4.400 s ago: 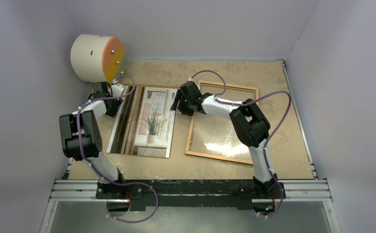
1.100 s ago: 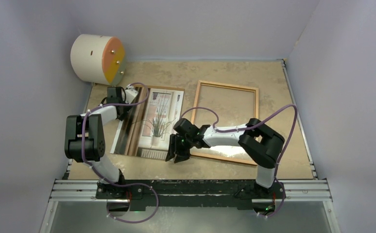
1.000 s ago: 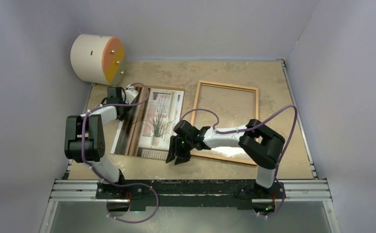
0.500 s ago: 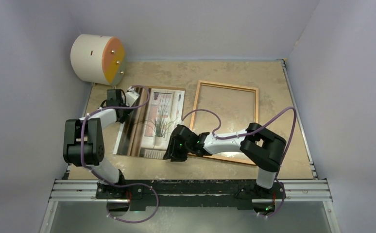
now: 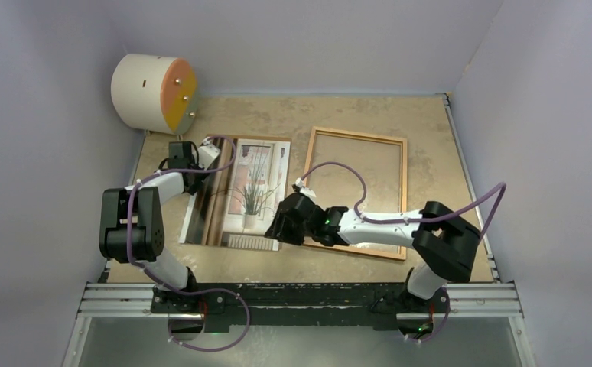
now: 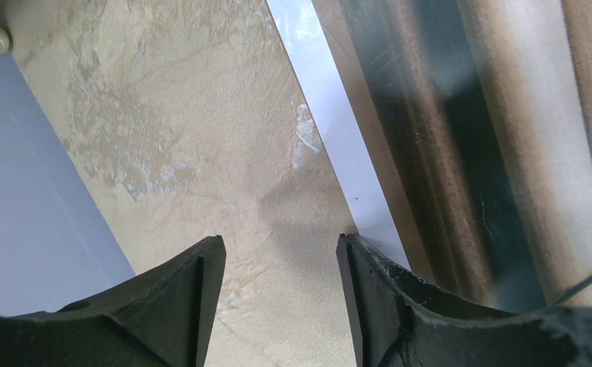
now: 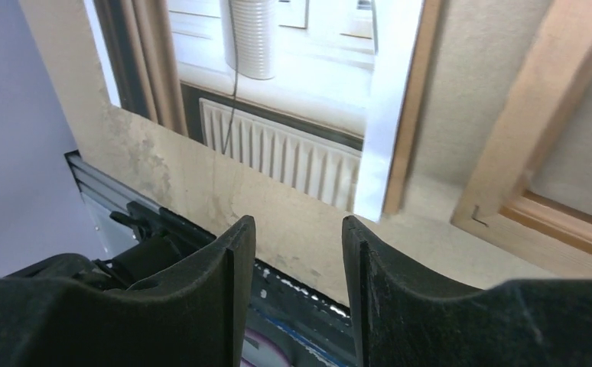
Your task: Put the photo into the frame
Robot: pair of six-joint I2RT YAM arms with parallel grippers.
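Glossy rectangular photo (image 5: 241, 191) lies flat on mottled beige tabletop (image 5: 430, 130), left of thin wooden frame (image 5: 358, 137). Right end effector (image 7: 297, 229), released, hovers over the photo's near right corner. Left end effector (image 6: 278, 256), released, sits beside its far left edge.

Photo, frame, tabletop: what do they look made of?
Photo: probably a glossy paper print; its left side mirrors light. Frame: apparently wood, going by the matte orange-brown rails. Tabletop: mottled beige with a matte finish, maybe stone-look laminate, can't tell.
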